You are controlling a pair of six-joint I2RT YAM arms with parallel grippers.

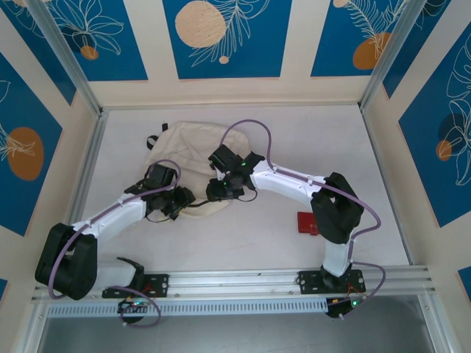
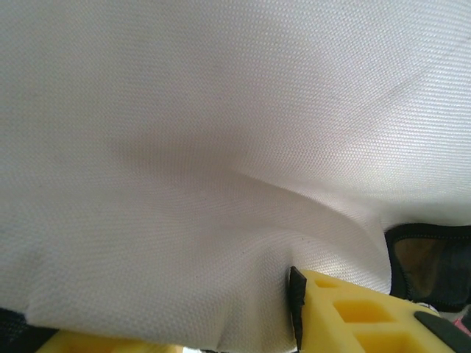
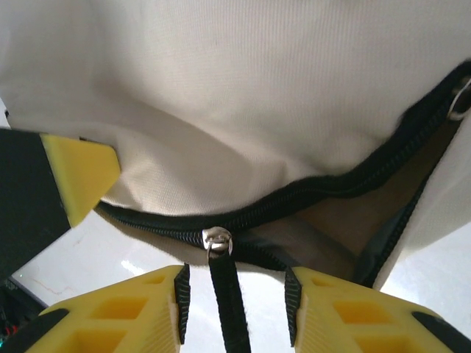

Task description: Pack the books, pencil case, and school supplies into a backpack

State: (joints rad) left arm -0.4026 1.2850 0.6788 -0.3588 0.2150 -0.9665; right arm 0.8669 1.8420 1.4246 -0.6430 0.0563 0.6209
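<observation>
The cream-white backpack (image 1: 190,154) lies flat at mid-table. Its black zipper (image 3: 324,187) is partly undone along the near edge. My right gripper (image 3: 234,294) is open at that edge, and the black strap of the silver zipper pull (image 3: 218,239) hangs between its pads, touching neither. My left gripper (image 1: 179,203) is pushed against the bag's lower left edge. Its jaws stand apart, with cream fabric (image 2: 221,184) bulging between them and resting on the right pad (image 2: 296,301). The dark-red pencil case (image 1: 306,223) lies on the table by the right arm. The books are out of view.
One black strap (image 1: 152,141) sticks out at the bag's far left. The right arm's elbow (image 1: 335,209) stands just right of the pencil case. A metal rail (image 1: 243,279) runs along the near edge, and walls close in the table on three sides.
</observation>
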